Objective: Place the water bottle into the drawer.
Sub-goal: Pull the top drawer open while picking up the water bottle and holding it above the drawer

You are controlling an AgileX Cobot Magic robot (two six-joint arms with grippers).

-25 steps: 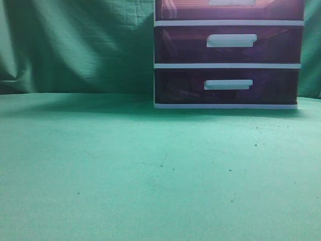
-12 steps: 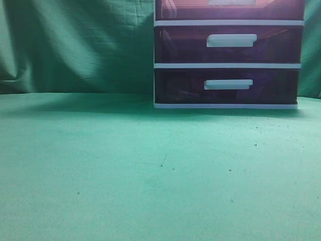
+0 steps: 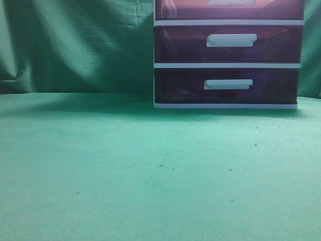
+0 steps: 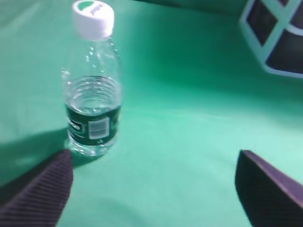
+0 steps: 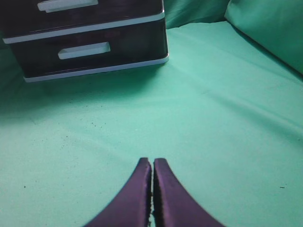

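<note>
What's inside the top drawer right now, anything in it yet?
Cannot tell. The exterior view shows only the bottom strip of the drawer; its dark translucent front reveals no clear contents. The water bottle is not in it: it stands upright on the green cloth, ahead of the open left gripper.

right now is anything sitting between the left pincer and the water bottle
Nothing visible. In the left wrist view the open left pincer faces the clear plastic water bottle with a white cap, which stands upright just ahead of the left finger, with only bare green cloth between.
</note>
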